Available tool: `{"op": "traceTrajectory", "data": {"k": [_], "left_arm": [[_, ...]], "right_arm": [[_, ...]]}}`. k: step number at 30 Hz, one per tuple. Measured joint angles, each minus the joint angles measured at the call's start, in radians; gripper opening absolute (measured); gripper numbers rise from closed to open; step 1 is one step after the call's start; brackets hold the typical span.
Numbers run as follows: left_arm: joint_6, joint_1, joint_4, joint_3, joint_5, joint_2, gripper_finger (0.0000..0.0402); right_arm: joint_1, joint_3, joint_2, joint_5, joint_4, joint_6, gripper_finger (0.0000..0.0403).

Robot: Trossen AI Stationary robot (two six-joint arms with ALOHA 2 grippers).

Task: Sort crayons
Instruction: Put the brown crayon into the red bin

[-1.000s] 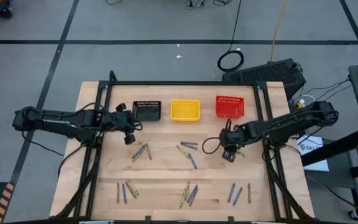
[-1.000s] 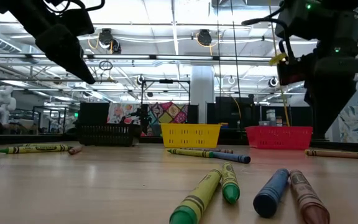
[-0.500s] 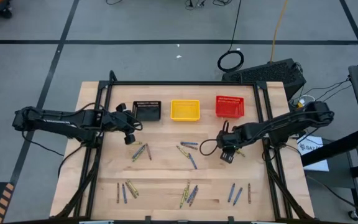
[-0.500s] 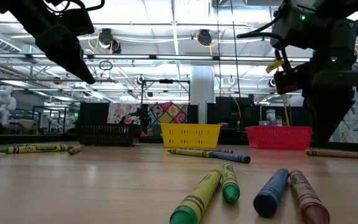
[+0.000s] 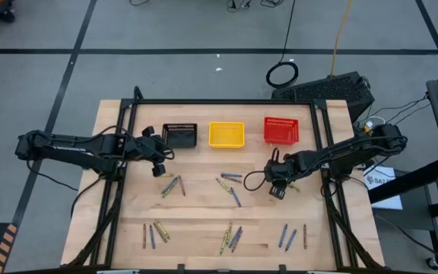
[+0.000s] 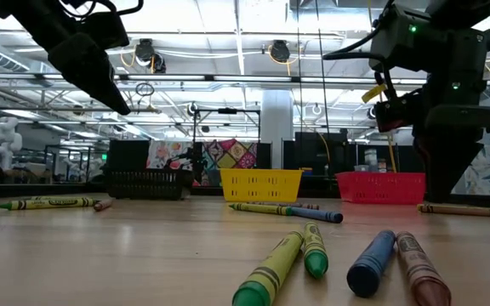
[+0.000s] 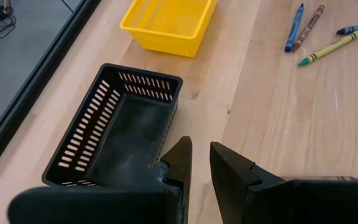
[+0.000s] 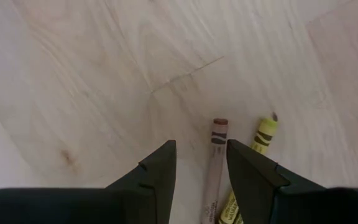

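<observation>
My right gripper (image 8: 201, 169) hangs low over two crayons on the counter (image 5: 204, 205).

Its fingers stand apart, empty, with a brownish-red crayon (image 8: 216, 163) between them and a yellow crayon (image 8: 258, 144) just beside it. My left gripper (image 7: 201, 162) waits with a narrow gap, holding nothing, beside the black basket (image 7: 114, 134). More crayons (image 5: 231, 237) lie scattered in small groups across the counter, none in the yellow basket (image 5: 226, 135) or red basket (image 5: 280, 130).

Two slim black jointed arms (image 5: 74, 144) with looping black cables and wedge-shaped fingers (image 8: 253, 171).
</observation>
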State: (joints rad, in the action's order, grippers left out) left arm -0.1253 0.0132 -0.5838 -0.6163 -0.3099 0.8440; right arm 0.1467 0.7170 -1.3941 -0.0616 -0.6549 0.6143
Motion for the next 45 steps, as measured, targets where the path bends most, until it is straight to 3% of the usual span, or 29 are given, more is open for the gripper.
{"op": "traceTrajectory", "data": {"k": [6, 30, 41, 45], "left_arm": [[0.0, 0.0, 0.0, 0.0, 0.0, 0.0, 0.0063], [-0.001, 0.0, 0.0, 0.0, 0.0, 0.0, 0.0063], [-0.001, 0.0, 0.0, 0.0, 0.0, 0.0, 0.0063], [-0.001, 0.0, 0.0, 0.0, 0.0, 0.0, 0.0063]], "right_arm": [[0.0, 0.0, 0.0, -0.045, -0.004, 0.001, 0.0128], [0.001, 0.0, 0.0, -0.048, -0.023, 0.064, 0.0128], [0.007, -0.001, 0.0, -0.07, -0.008, 0.186, 0.0128], [0.027, -0.001, 0.0, -0.088, -0.008, 0.149, 0.0128]]}}
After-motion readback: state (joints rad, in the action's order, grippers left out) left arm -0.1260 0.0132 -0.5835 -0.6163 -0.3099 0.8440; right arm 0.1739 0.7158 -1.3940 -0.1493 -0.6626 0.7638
